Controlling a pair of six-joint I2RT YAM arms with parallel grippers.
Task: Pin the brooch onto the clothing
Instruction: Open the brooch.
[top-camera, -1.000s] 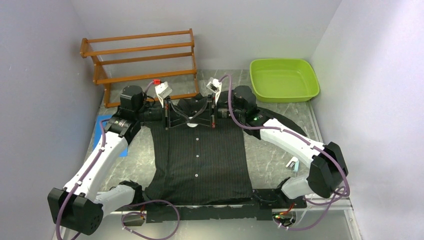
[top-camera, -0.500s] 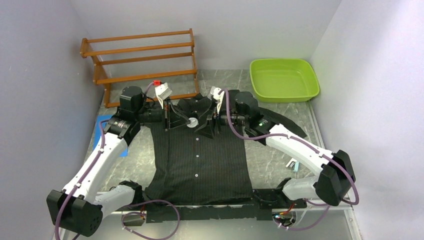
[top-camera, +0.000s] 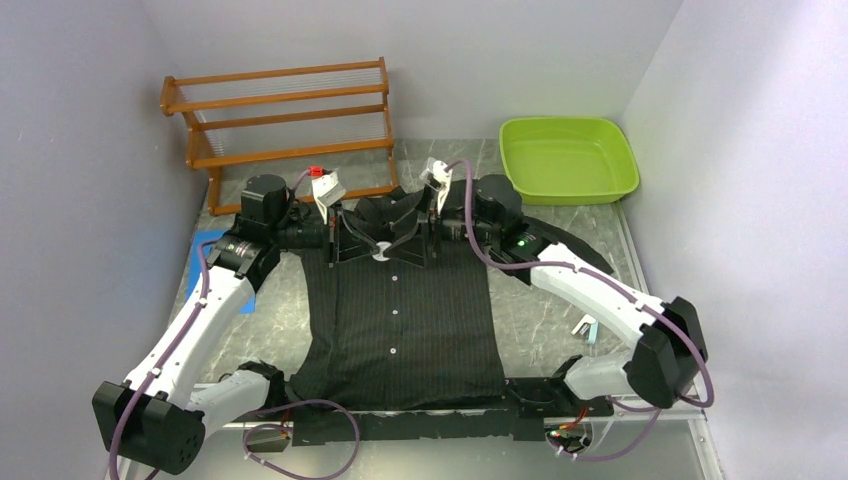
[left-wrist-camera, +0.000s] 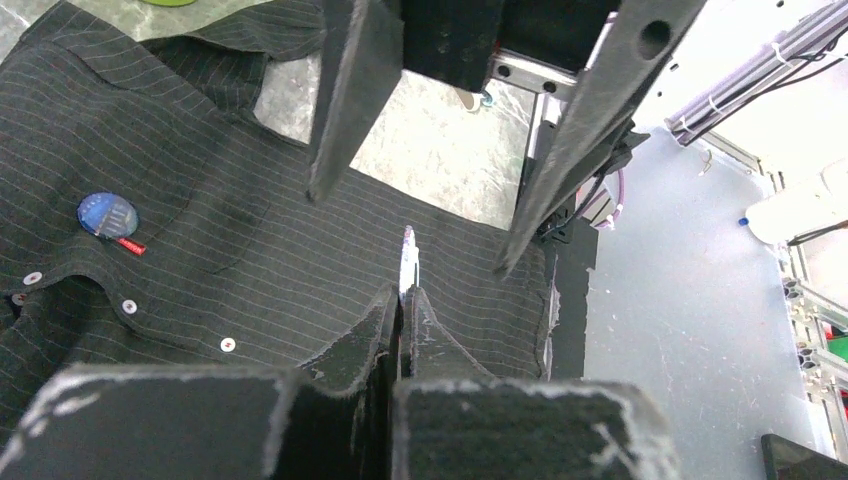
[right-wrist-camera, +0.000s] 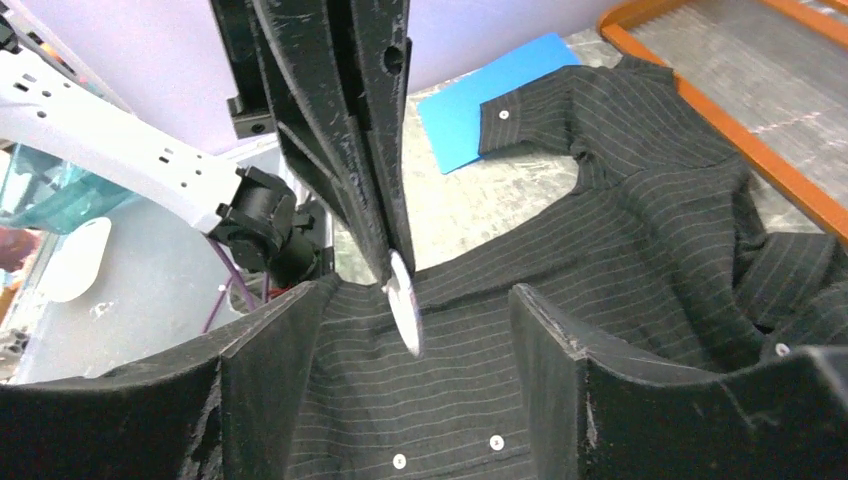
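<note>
The clothing (top-camera: 400, 325), a black pinstriped shirt with white buttons, lies flat on the table between the arms. Above its collar area my left gripper (top-camera: 371, 247) is shut on the brooch (top-camera: 382, 251), a small white disc held on edge. In the left wrist view the brooch (left-wrist-camera: 408, 262) sticks up out of my closed fingertips (left-wrist-camera: 385, 318). My right gripper (top-camera: 408, 246) faces it, open, its two fingers (left-wrist-camera: 345, 110) standing either side of the disc without touching. In the right wrist view the brooch (right-wrist-camera: 404, 312) hangs between the spread jaws over the clothing (right-wrist-camera: 600, 260).
A wooden rack (top-camera: 280, 120) stands at the back left and a green tub (top-camera: 568, 158) at the back right. A blue sheet (top-camera: 207, 243) lies under the left sleeve. A small pale object (top-camera: 585, 327) lies right of the shirt. A blue round badge (left-wrist-camera: 107, 214) sits on the shirt.
My right gripper has opened off the brooch, pulled back a little, then come in again with its jaws spread around it. The left gripper has kept its hold.
</note>
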